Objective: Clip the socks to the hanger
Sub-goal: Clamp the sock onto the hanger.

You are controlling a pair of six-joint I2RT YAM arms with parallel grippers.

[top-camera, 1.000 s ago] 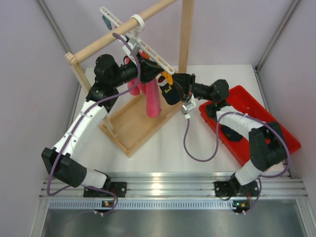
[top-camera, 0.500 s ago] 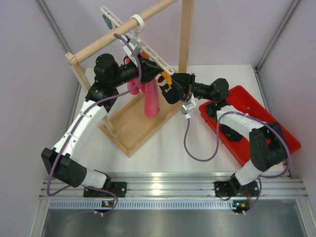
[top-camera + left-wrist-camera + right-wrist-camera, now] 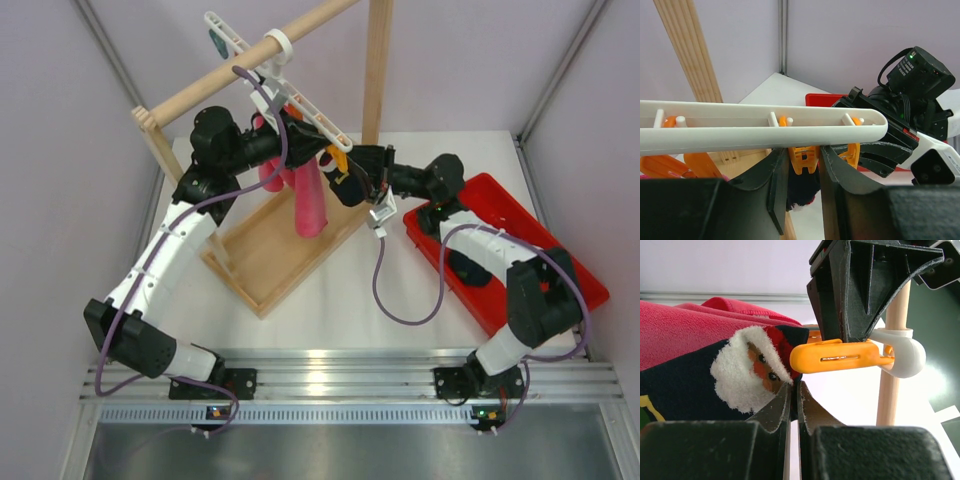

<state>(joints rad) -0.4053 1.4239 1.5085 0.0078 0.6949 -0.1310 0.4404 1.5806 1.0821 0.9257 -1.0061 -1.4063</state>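
The left gripper (image 3: 804,167) is closed on an orange clip (image 3: 840,356) near the free end of the hanger (image 3: 765,132), one finger pressed on each side of it just under the white bar. The right gripper (image 3: 794,395) is clamped on the edge of a dark sock (image 3: 700,385) with a white-bearded face on it, held directly below that clip. The sock's top edge almost touches the clip; whether it sits between the clip's jaws cannot be told. Against a second ago, the right gripper and the sock have crept slightly up toward the hanger's end, and the right arm's elbow has shifted a little with them. The left arm, the hanger and the pink cloth (image 3: 310,205) hanging under the hanger's middle look unchanged. A second sock (image 3: 472,272) lies in the red tray (image 3: 560,260) on the tabletop (image 3: 330,290), well to the right of the hanger.
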